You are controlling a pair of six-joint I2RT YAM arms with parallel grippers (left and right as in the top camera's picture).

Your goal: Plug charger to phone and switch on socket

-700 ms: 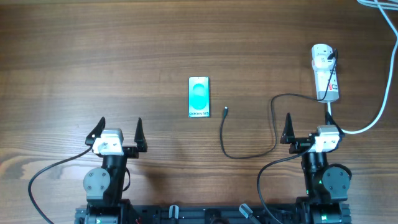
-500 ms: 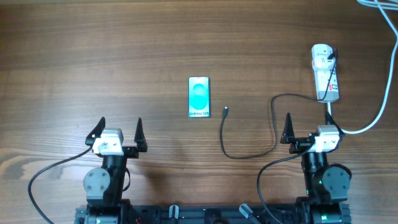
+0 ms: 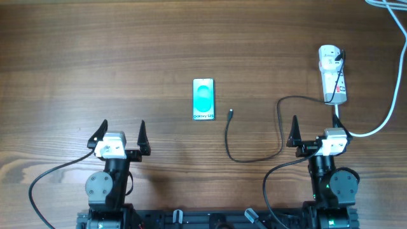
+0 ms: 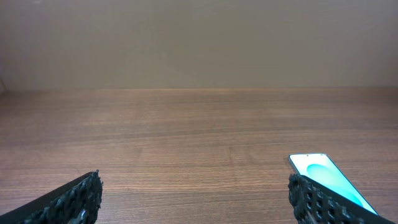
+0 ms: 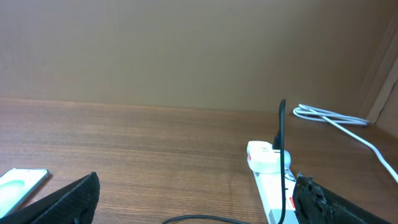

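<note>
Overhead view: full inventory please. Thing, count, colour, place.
flat rectangular phone: 1, cyan screen with a white text strip, lying flat mid-table
thin charger cable: 1, black, loops from the power strip to a free plug tip beside the phone, not touching it
elongated plastic power strip: 1, white with red marks, far right side
thicker power cord: 1, white, curves from the strip off the top right corner
wooden table: 1, brown
left gripper: 1, black fingers, open, near edge
right gripper: 1, black fingers, open, near edge, just short of the strip
</note>
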